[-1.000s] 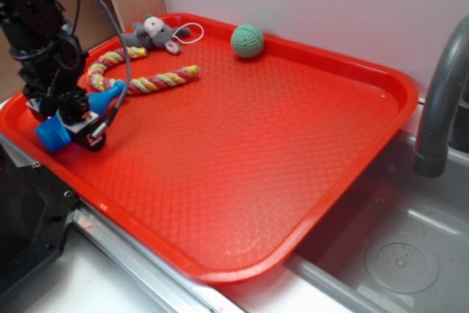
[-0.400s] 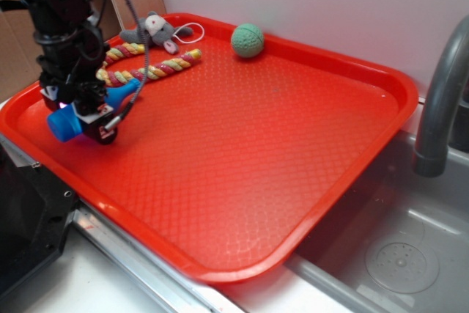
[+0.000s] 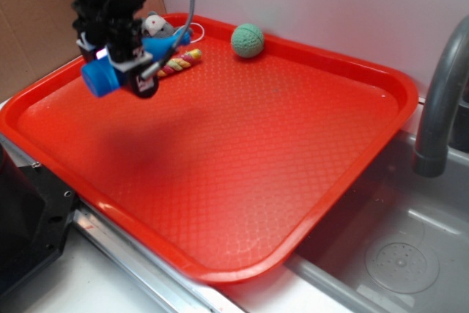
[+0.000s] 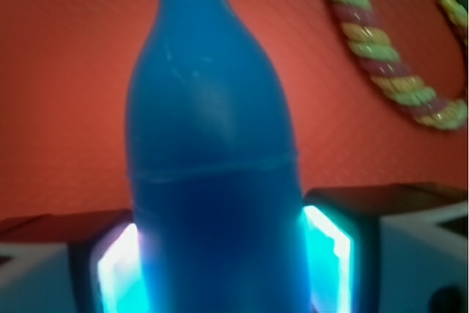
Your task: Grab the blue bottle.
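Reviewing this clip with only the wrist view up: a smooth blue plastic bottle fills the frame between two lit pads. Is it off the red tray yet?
Observer: Yes. In the exterior view the smooth blue plastic bottle hangs in the gripper above the red plastic tray, with a shadow on the tray floor below.
Operator: Which way does it point?
Observer: It lies roughly level, base toward the tray's near-left rim, neck toward the grey plush mouse toy.
Operator: Anything else on the tray I cannot see?
Observer: A green knitted ball sits by the far rim, apart from the multicoloured twisted rope toy.
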### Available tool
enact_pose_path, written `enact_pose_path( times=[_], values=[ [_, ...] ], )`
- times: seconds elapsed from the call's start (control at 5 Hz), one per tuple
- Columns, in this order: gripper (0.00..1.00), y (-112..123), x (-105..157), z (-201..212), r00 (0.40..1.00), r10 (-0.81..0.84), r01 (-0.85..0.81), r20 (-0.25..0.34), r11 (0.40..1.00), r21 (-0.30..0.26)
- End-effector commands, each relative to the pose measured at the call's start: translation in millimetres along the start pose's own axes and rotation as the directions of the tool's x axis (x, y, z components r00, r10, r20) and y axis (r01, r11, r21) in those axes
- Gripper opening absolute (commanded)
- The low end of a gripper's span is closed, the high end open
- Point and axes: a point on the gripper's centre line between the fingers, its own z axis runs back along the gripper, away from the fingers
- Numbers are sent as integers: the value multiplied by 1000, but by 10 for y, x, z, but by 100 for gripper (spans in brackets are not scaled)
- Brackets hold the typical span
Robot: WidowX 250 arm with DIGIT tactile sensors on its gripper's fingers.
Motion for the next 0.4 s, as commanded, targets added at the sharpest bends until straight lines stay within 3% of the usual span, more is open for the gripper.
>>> enact_pose_path(
  times=[0.0,0.2],
  values=[
    [0,-370,-125,763,981,-87,98,175,994,-55],
    [0,-505,-233,841,969,-91,88,232,996,22]
  ],
)
